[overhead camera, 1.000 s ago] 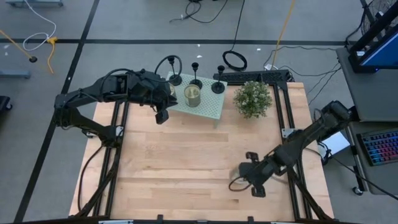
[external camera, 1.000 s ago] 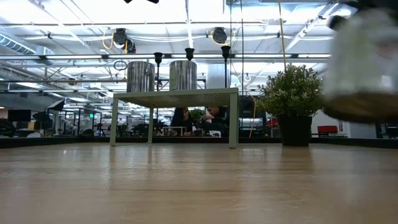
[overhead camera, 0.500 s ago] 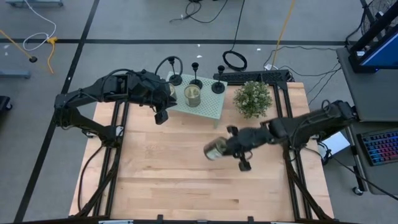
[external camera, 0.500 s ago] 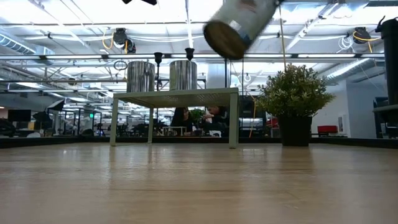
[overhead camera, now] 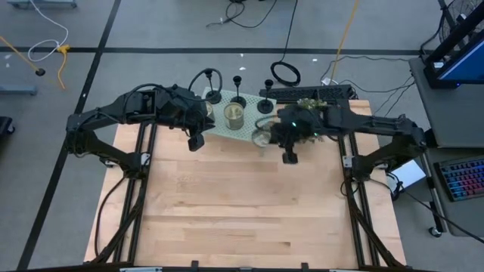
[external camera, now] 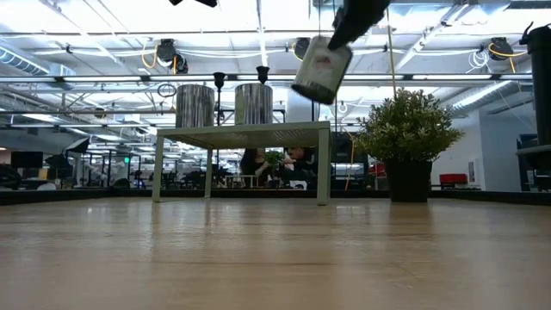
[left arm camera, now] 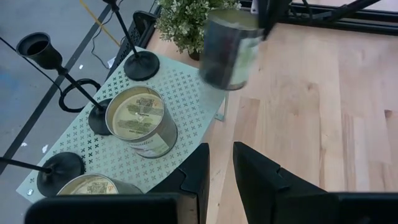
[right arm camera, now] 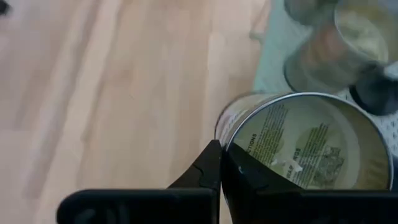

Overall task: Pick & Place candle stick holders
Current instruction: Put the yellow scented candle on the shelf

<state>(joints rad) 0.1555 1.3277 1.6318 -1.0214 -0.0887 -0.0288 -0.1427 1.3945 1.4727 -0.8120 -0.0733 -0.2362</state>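
Change: within the last second the right gripper swept from the near right of the table up and leftward to the small pale green stand at the far edge, carrying a metal can with it.
Right gripper: its fingers were closed on the metal can, which hung tilted in the air above the stand's right end, not yet set down.
Left gripper: the left gripper hovered at the stand's left end, its fingers only a narrow gap apart and holding nothing.
Candle stick holders: three black holders stood along the far edge of the stand, the left holder, the middle holder and the right holder, each upright on its round base.
Other cans: one can stood near the stand's middle; a second can stood at the left end, just beside the left gripper.
Plant: a potted plant stood right of the stand, under the right arm in the high view.
Meaning for the task: the move concerned a can, not a holder; judged from the layout, no candle stick holder had been picked.
Holders relative to grippers: the right holder lay just beyond the carried can, close but apart; the left holder was nearest the left gripper, on the stand's far side.
Risk: lowering the tilted can could well knock the right holder.
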